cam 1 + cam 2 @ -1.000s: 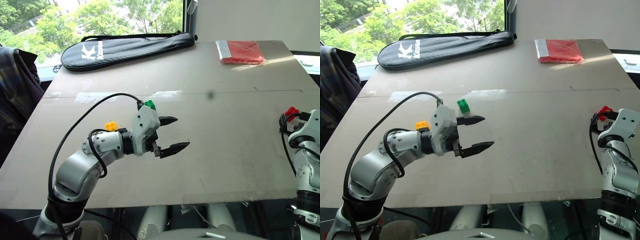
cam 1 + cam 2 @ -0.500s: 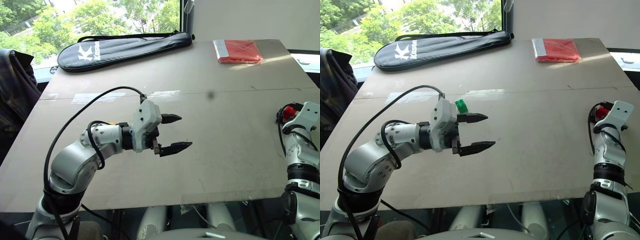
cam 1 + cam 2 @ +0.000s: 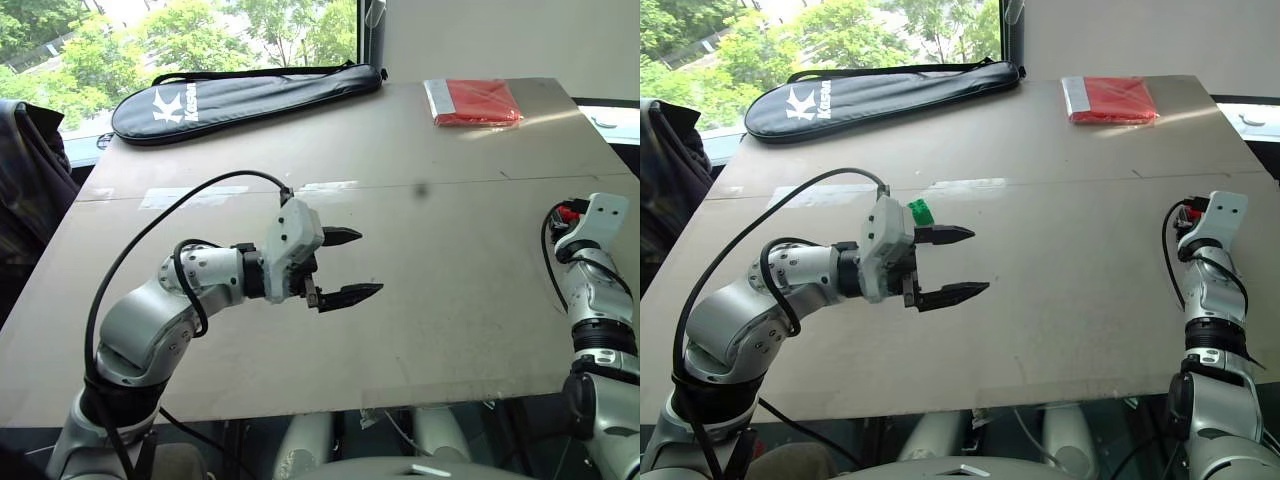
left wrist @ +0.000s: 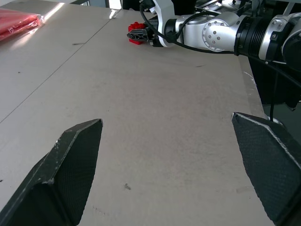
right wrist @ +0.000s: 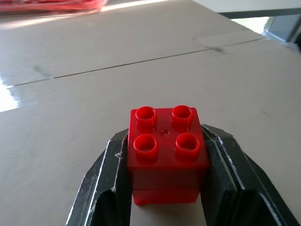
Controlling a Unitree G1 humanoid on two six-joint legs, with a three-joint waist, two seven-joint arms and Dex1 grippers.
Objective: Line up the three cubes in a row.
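Note:
The red cube (image 5: 168,150) sits studs up on the table's right side, and my right gripper (image 5: 168,162) is shut on it, one finger (image 5: 106,181) pressed to each side. From the head it shows as a red speck (image 3: 568,212) at the right wrist. The left wrist view shows the same red cube (image 4: 136,34) held at the table's edge. My left gripper (image 3: 368,263) hovers open over mid-table, pointing right, nothing between its fingers. The green cube (image 3: 922,210) peeks out just behind it. The yellow cube is hidden behind the left arm.
A black racket bag (image 3: 250,90) lies along the table's far left edge. A flat red packet (image 3: 477,100) rests at the far right. A dark jacket (image 3: 30,170) hangs beside the table (image 3: 450,230) on the left.
My right gripper moved forward and shut on the red cube. The left gripper stayed open and in place. The yellow cube seen earlier is now behind the left arm.

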